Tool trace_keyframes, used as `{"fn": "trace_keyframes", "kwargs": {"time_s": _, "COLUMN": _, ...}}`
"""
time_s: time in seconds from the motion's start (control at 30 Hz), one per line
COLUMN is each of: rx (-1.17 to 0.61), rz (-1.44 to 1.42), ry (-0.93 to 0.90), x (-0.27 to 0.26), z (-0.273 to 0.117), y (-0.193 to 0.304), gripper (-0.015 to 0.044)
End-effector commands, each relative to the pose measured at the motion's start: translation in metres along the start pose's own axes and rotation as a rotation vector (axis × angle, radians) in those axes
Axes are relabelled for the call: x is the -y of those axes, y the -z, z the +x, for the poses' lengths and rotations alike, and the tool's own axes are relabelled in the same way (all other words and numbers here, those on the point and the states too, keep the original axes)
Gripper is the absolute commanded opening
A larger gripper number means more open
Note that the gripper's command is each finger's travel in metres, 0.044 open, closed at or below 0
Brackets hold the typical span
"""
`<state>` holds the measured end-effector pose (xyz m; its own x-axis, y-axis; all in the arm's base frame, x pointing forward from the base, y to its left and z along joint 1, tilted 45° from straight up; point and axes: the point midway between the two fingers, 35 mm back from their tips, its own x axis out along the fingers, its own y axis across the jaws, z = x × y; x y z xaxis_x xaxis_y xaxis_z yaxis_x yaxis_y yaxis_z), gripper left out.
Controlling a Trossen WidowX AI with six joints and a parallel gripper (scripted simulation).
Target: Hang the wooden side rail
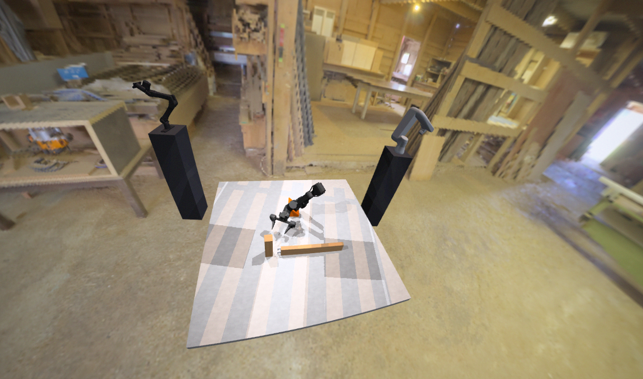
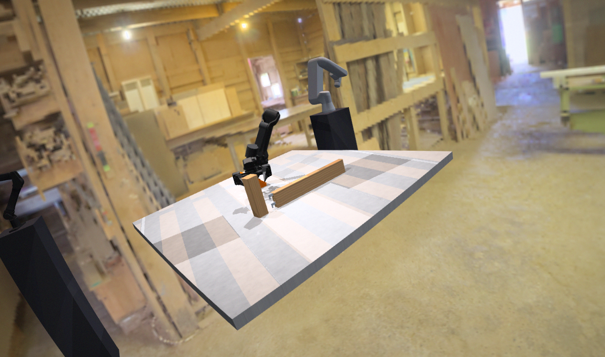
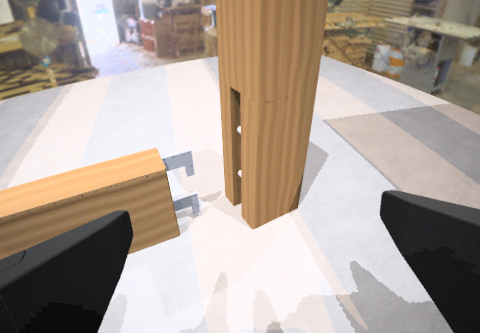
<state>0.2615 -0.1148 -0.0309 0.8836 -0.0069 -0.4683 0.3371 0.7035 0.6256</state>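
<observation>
The wooden post [image 1: 268, 247] [image 2: 256, 197] [image 3: 280, 138] stands upright. In the wrist view its slot [image 3: 234, 148] faces the rail side, showing an upper pin [image 3: 239, 130] and a lower pin [image 3: 240, 173]. The wooden rail [image 1: 312, 249] [image 2: 308, 183] [image 3: 150, 208] lies on the table. Its upper hook [image 3: 178, 160] and lower hook [image 3: 187, 203] point at the post across a small gap, outside the slot. My gripper [image 1: 280, 230] [image 3: 258, 215] is open and empty, above the table on the arm-base side of post and rail. The post partly hides it in the exterior view.
The pale striped table [image 1: 248, 306] [image 2: 322, 230] carries everything. The arm's orange base [image 1: 294, 212] [image 2: 263, 182] is behind the gripper. Two dark pedestals [image 1: 179, 174] [image 1: 384, 183] with other arms stand beyond the table's back corners.
</observation>
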Motion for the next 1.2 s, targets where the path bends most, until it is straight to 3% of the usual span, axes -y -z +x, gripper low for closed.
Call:
{"fn": "trace_keyframes", "kwargs": {"time_s": 0.0, "rx": 0.000, "rz": -0.006, "ry": -0.004, "x": 0.000, "z": 0.000, "y": 0.000, "gripper": 0.0440}}
{"fn": "trace_keyframes", "kwargs": {"time_s": 0.23, "rx": -0.014, "rz": 0.009, "ry": 0.009, "x": 0.001, "z": 0.005, "y": -0.001, "gripper": 0.0440}}
{"fn": "trace_keyframes", "kwargs": {"time_s": 0.57, "rx": -0.219, "rz": 0.186, "ry": 0.227, "x": -0.007, "z": 0.047, "y": -0.033, "gripper": 0.0440}}
{"fn": "trace_keyframes", "kwargs": {"time_s": 0.83, "rx": -0.334, "rz": 0.251, "ry": 0.393, "x": -0.045, "z": 0.034, "y": -0.058, "gripper": 0.0440}}
{"fn": "trace_keyframes", "kwargs": {"time_s": 1.17, "rx": -0.360, "rz": 0.261, "ry": 0.429, "x": -0.054, "z": 0.026, "y": -0.060, "gripper": 0.0440}}
